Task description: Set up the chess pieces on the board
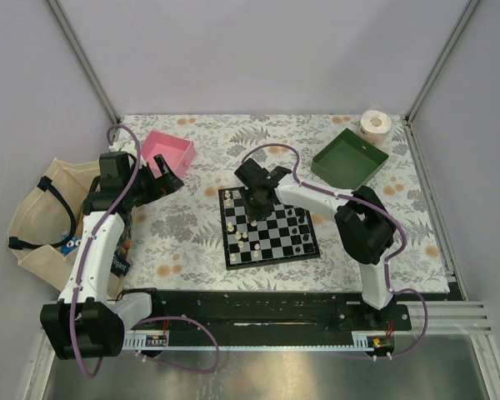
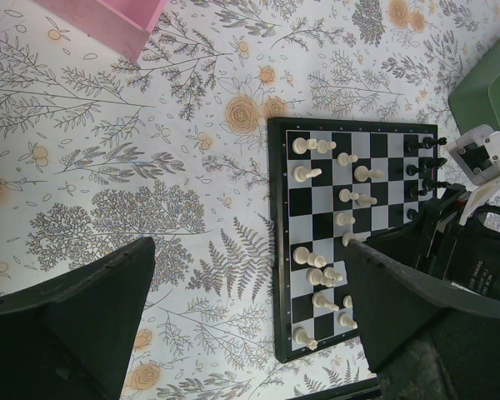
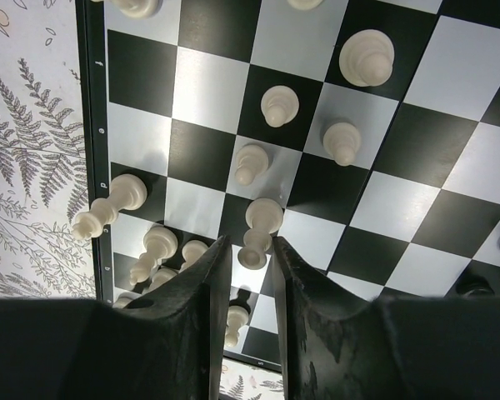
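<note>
The board (image 1: pixel 227 237) lies mid-table, with cream-white chess pieces (image 2: pixel 317 267) on its near-left half and black ones (image 2: pixel 425 167) at its far-right side. My right gripper (image 1: pixel 254 200) hangs low over the board's far left part. In the right wrist view its fingers (image 3: pixel 248 243) straddle one tilted cream piece (image 3: pixel 262 218); the right finger looks to touch it, while a thin gap shows at the left finger. More cream pieces (image 3: pixel 154 246) stand just left of it. My left gripper (image 2: pixel 248 250) is wide open and empty, above the floral cloth left of the board (image 2: pixel 272 250).
A pink tray (image 1: pixel 171 150) sits at the back left beside the left gripper, and a green tray (image 1: pixel 348 158) at the back right. A paper roll (image 1: pixel 375 123) stands in the far right corner. A cloth bag (image 1: pixel 42 217) lies off the table's left edge.
</note>
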Motion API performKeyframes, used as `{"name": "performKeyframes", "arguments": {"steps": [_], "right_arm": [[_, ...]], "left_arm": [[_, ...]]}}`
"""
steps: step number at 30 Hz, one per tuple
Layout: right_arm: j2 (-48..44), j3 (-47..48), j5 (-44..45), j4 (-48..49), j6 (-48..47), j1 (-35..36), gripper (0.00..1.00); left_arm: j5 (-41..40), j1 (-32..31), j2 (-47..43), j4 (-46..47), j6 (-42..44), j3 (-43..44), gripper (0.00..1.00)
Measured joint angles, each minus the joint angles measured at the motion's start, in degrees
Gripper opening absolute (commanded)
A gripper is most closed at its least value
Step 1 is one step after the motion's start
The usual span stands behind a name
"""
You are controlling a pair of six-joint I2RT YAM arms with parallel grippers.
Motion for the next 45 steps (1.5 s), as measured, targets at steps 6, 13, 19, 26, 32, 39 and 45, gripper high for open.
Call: {"name": "performKeyframes", "arguments": {"steps": [6,13,19,26,32,39,45], "right_arm": [[0.2,0.1,0.1,0.0,-0.2,0.0,0.33],[0.2,0.4,1.1,0.0,-0.6,0.0,0.15],[0.2,1.0,1.3,0.0,-1.3,0.0,0.09],[-1.2,1.0,1.3,-0.3,-1.3,0.4,0.09],[-3.1,3.1,1.2,-1.3,-1.5,2.4,0.09],[-1.1,9.7,1.3,-1.8,-2.2,3.2,0.09],[4.2,14.0,1.2,-2.8,-2.4,3.2,0.09]], "left_arm": [[0.0,0.0,0.0,0.0,0.0,0.0,0.99],[0.0,0.0,0.0,0.0,0.0,0.0,0.99],[0.0,0.0,0.0,0.0,0.0,0.0,0.99],[0.0,0.0,0.0,0.0,0.0,0.0,0.99],[0.0,0.0,0.0,0.0,0.0,0.0,0.99],[0.0,0.0,0.0,0.0,0.0,0.0,0.99],[0.0,0.0,0.0,0.0,0.0,0.0,0.99]]}}
